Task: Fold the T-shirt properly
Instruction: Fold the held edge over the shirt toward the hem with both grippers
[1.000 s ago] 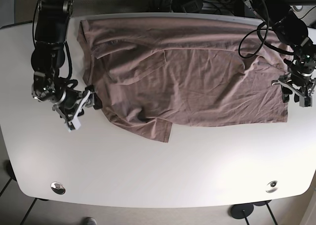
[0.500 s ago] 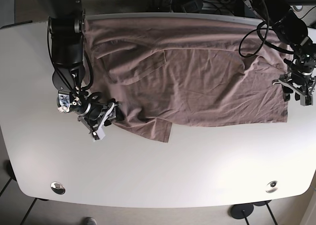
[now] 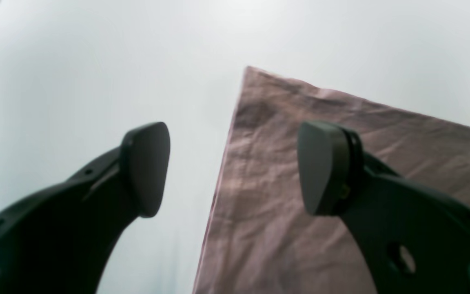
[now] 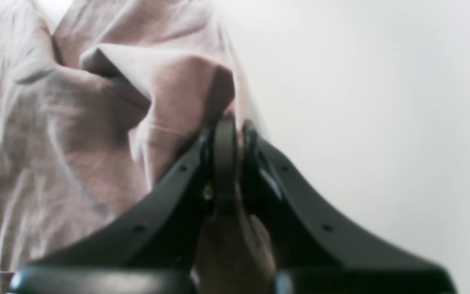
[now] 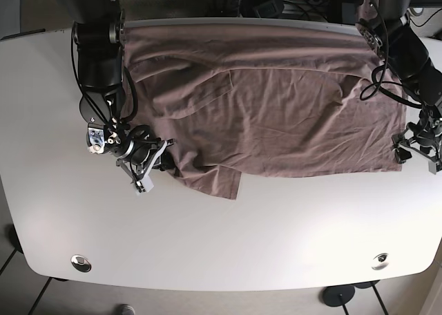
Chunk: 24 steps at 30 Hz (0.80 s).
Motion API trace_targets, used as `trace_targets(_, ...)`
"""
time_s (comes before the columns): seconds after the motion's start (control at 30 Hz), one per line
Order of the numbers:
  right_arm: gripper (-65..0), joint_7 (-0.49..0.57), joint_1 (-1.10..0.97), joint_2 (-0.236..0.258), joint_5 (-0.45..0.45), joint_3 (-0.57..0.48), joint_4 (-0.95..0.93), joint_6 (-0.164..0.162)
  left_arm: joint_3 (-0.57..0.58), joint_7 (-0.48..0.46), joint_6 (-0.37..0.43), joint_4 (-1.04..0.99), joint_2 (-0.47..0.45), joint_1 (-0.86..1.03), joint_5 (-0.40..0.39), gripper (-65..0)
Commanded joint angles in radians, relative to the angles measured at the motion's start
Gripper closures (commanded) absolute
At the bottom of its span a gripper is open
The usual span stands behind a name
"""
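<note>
The dusty-pink T-shirt [image 5: 276, 115] lies spread across the white table [image 5: 228, 239], with a sleeve flap folded over near its front left edge. In the base view my right gripper [image 5: 160, 163] sits at the shirt's left front edge. The right wrist view shows this gripper [image 4: 229, 139] shut on a bunched fold of the shirt [image 4: 55, 143]. My left gripper [image 5: 416, 155] is at the shirt's right front corner. Seen from the left wrist, it [image 3: 231, 163] is open, one finger over bare table and the other over the shirt [image 3: 267, 228] hem edge.
Cables and dark equipment [image 5: 290, 1] lie beyond the table's far edge. Two round metal fittings [image 5: 81, 262] [image 5: 380, 261] are set near the table's front edge. Bare tabletop stretches in front of the shirt.
My right gripper moved right from beside the shirt onto its left front edge and shut on the fabric. My left gripper moved toward the table's front along the shirt's right edge.
</note>
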Motion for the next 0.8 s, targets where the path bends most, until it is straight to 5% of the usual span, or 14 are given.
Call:
trace_targets(0.03, -2.2, 0.014, 0.026, 0.003, 0.004, 0.004, 0.015, 0.001, 0.053, -0.11, -0.004, -0.096, -0.054, -0.051, -0.015, -45.8)
trace_targets(0.47, -2.1, 0.017, 0.026, 0.003, 0.01, 0.073, 0.019, 0.001, 0.194, -0.341, -0.001, -0.561, -0.044, -0.196, -0.018, -43.9)
trace_targets(0.6, -1.9, 0.016, 0.026, 0.004, 0.006, 0.103, 0.019, 0.001, 0.197, -0.418, 0.041, -0.566, -0.023, -0.191, -0.014, -4.6)
trace_targets(0.63, -1.9, 0.016, 0.026, 0.006, 0.004, 0.103, 0.019, 0.001, 0.197, -0.421, 0.067, -0.566, -0.023, -0.189, -0.012, 0.0)
trace_targets(0.8, -1.9, 0.009, 0.024, 0.007, 0.004, 0.105, 0.091, 0.001, 0.19, -0.383, -0.004, -0.423, -0.001, -0.188, -0.022, 0.0)
